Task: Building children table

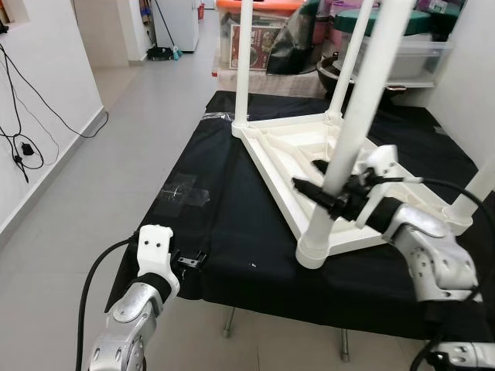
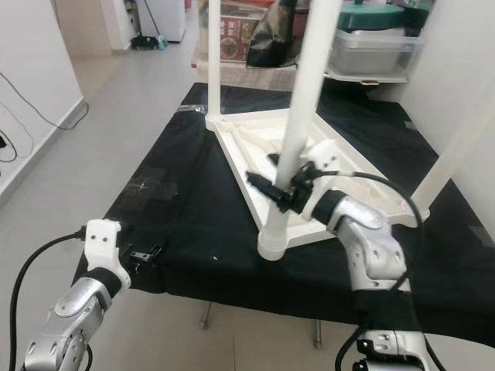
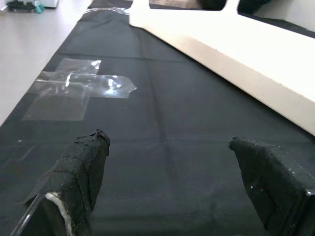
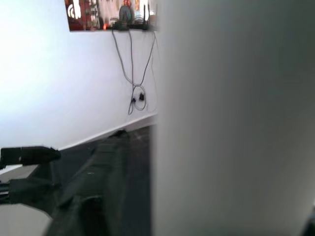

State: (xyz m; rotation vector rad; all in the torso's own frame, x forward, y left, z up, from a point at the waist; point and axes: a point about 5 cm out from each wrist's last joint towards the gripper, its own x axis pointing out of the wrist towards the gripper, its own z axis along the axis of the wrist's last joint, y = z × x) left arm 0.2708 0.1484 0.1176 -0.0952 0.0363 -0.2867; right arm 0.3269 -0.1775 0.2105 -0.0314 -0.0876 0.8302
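Note:
A white children's table (image 1: 290, 147) lies upside down on a black-covered bench (image 1: 232, 232). Its legs stand up: one at the far left corner (image 1: 244, 62), one at the back (image 1: 352, 58), one at the right (image 1: 479, 185). The near leg (image 1: 363, 100) rises from its socket at the front corner. My right gripper (image 1: 323, 192) is open around this near leg low down, one finger on each side; the leg (image 4: 231, 123) looms close in the right wrist view. My left gripper (image 1: 189, 261) is open at the bench's near left corner, its fingertips (image 3: 78, 172) just above the black cloth.
Clear tape (image 1: 186, 192) is stuck on the cloth left of the tabletop. Storage boxes (image 1: 255, 35) and a lidded tub (image 1: 402, 46) stand behind the bench. Bare floor (image 1: 100, 170) runs along the left, with cables (image 1: 23, 147) hanging down the left wall.

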